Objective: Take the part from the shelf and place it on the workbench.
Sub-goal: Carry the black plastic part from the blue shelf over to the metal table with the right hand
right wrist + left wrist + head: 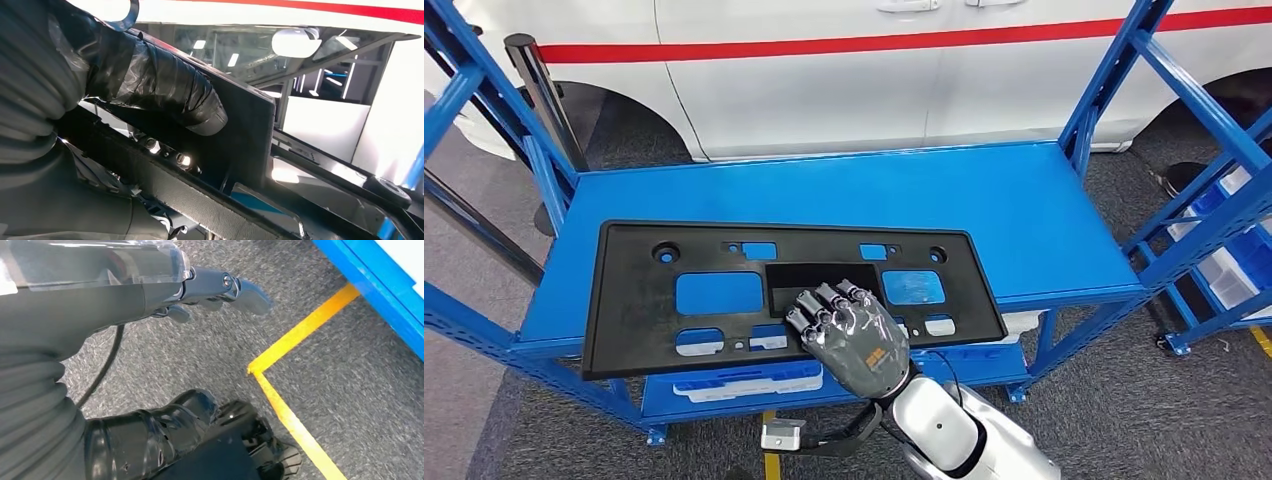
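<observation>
I am gripping with my right hand (849, 330) the near middle of the wide flat black plastic panel with rectangular cut-outs (724, 262), fingertips curling at the edge of its central recessed opening. In the right wrist view my taped thumb (165, 95) is pressing against an upright black wall of that recess; I judge this a hold already set and carrying the panel, though I cannot tell whether the fingers are closing fully behind the wall.

The panel is held tilted in the air, above and in front of the blue steel shelf (1004, 200). The step in hand is carrying the panel, already clear of the shelf. The next move is calling for a level carry back from the shelf; being long and held near its middle, the panel is likely to tip.

My left hand (220, 290) is hanging over grey carpet beside a yellow floor line (300, 335), fingers loosely spread, holding nothing.

The counter is out of sight. The white vehicle (824, 80) behind is cut off.
</observation>
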### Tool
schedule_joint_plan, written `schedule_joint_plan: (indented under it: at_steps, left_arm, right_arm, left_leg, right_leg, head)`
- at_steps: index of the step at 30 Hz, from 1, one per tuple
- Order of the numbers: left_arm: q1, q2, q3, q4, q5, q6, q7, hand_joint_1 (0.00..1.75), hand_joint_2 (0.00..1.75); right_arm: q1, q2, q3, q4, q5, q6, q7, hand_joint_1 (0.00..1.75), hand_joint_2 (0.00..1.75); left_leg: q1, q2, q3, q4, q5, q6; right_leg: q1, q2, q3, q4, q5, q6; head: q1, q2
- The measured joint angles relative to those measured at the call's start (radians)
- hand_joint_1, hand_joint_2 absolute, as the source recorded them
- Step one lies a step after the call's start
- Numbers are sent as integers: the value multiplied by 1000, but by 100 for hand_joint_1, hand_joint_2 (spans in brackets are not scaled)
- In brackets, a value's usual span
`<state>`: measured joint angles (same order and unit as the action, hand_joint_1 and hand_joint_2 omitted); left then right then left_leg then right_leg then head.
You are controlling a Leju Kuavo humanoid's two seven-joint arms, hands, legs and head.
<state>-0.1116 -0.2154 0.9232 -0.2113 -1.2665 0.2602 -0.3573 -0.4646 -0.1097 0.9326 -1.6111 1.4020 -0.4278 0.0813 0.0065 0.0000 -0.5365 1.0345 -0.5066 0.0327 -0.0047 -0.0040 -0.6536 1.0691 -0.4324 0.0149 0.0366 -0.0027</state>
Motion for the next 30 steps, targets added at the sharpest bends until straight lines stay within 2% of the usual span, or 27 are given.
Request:
schedule_joint_plan:
  at_steps: [1,2,4,5,6,7,8,10,11,12,13,15,16,17,19,20,21,22,23,24,26,27,28,30]
  left_arm:
    - [-1,0,0,0,0,0,0,0,175]
    - [-2,0,0,0,0,0,0,0,175]
    - [-3,0,0,0,0,0,0,0,175]
    - [-2,0,0,0,0,0,0,0,175]
    - [-2,0,0,0,0,0,0,0,175]
    - [-1,0,0,0,0,0,0,0,175]
    - [-1,0,0,0,0,0,0,0,175]
    - [-1,0,0,0,-1,0,0,0,175]
    - [-2,0,0,0,-1,0,0,0,175]
    - [-2,0,0,0,-1,0,0,0,175]
    - [-2,0,0,0,-1,0,0,0,175]
    - [-2,-1,0,0,-1,0,0,0,175]
    - [-1,-1,0,0,-1,0,0,0,175]
    - [-1,-1,0,0,-1,0,0,0,175]
    - [0,-1,0,0,-2,0,1,0,175]
    - [0,-1,0,0,-2,0,1,0,175]
    - [0,-1,0,0,-3,0,1,0,175]
    - [0,-1,0,0,-3,0,1,0,175]
    - [0,-1,0,0,-3,0,2,0,175]
    - [-1,0,0,0,-3,0,2,0,175]
    - [-2,0,0,0,-3,0,2,0,175]
    - [-2,0,0,0,-3,0,2,0,175]
    - [-2,0,0,0,-2,0,2,0,175]
    - [0,0,0,0,-2,0,1,0,175]
  right_arm:
    - [0,0,0,0,0,0,0,175,175]
    - [0,0,0,0,0,-1,0,175,175]
    - [2,0,0,-1,0,-1,0,175,175]
    - [3,0,0,-1,0,-1,0,175,175]
    - [5,0,0,-1,-1,-1,0,175,175]
    - [5,0,0,-1,-1,-1,0,175,175]
    - [6,0,0,-1,-1,-1,0,175,175]
    - [5,0,0,-1,0,-2,0,175,175]
    - [5,0,-1,-1,0,-2,0,175,175]
    - [4,0,-1,-1,-1,-2,0,175,175]
    - [4,0,-1,-1,-1,-2,0,175,175]
    - [3,0,-1,-1,-2,-2,0,175,175]
    - [3,1,-1,-1,-3,-3,0,175,175]
    - [3,1,-1,-1,-3,-4,0,175,175]
    - [3,3,-1,-1,-5,-7,-1,175,175]
    - [3,3,-1,-1,-5,-9,-2,175,175]
    - [3,3,-1,-1,-6,-10,-3,175,175]
    - [4,3,-1,-1,-6,-12,-4,175,175]
    - [4,3,-1,-1,-7,-14,-5,175,175]
    - [5,3,-1,-1,-8,-16,-7,175,175]
    - [7,3,-1,-1,-15,-21,-11,175,175]
    - [9,3,-1,-1,-20,-24,-14,175,175]
    - [12,3,-1,-1,-26,-26,-17,175,175]
    - [19,3,-1,-1,-37,-29,-21,175,175]
  left_leg:
    - [1,2,-6,-3,9,8]
    - [1,4,-14,-6,18,15]
    - [-2,5,-34,-5,32,22]
    - [-4,6,-44,-4,39,23]
    - [-5,7,-54,-3,45,23]
    - [-6,7,-63,-1,51,22]
    - [-7,7,-70,0,56,20]
    - [-8,6,-80,1,67,14]
    - [-8,5,-82,0,72,9]
    - [-8,5,-84,-1,78,3]
    - [-7,5,-85,-3,84,-3]
    - [-5,4,-89,-1,85,-15]
    - [-4,3,-96,13,68,-21]
    - [-3,2,-109,45,34,-25]
    - [0,1,-143,158,-58,-32]
    - [2,1,-156,216,-91,-35]
    - [3,2,-161,257,-103,-37]
    - [4,2,-154,270,-96,-39]
    - [5,2,-125,240,-70,-40]
    - [5,2,-81,183,-42,-40]
    - [4,0,9,48,-19,-37]
    - [2,-1,29,10,-24,-34]
    - [0,-2,36,-7,-30,-30]
    - [1,-1,27,-14,-19,-16]
  right_leg:
    - [-1,2,-10,25,-25,5]
    - [-3,3,-25,67,-64,8]
    - [-5,4,-63,189,-146,14]
    - [-7,4,-73,236,-167,16]
    - [-8,4,-69,257,-171,16]
    - [-8,4,-45,238,-156,15]
    - [-8,4,-1,182,-130,12]
    - [-4,4,94,35,-99,1]
    - [0,5,123,-13,-93,-4]
    - [4,5,134,-38,-94,-8]
    - [8,5,134,-41,-88,-12]
    - [7,3,128,-51,-73,-25]
    - [5,1,123,-55,-63,-33]
    - [2,-1,116,-60,-53,-41]
    - [3,-3,94,-61,-36,-49]
    - [3,-4,82,-59,-28,-50]
    - [4,-4,70,-56,-21,-50]
    - [3,-5,57,-53,-15,-48]
    - [2,-5,44,-46,-9,-46]
    - [1,-5,31,-39,-5,-43]
    - [2,-4,9,-22,3,-34]
    - [3,-4,3,-18,8,-29]
    - [4,-5,-1,-16,14,-23]
    - [3,-4,-4,-17,22,-10]
  head:
    - [0,0]
    - [1,0]
    - [1,0]
    - [1,0]
    - [1,0]
    - [1,0]
    - [1,0]
    - [0,0]
    - [1,0]
    - [1,0]
    - [1,0]
    - [1,0]
    - [0,0]
    - [-1,0]
    - [-2,0]
    - [-3,0]
    - [-3,0]
    - [-3,0]
    - [-3,0]
    - [-3,0]
    - [-3,0]
    - [-3,0]
    - [-3,0]
    - [-2,0]
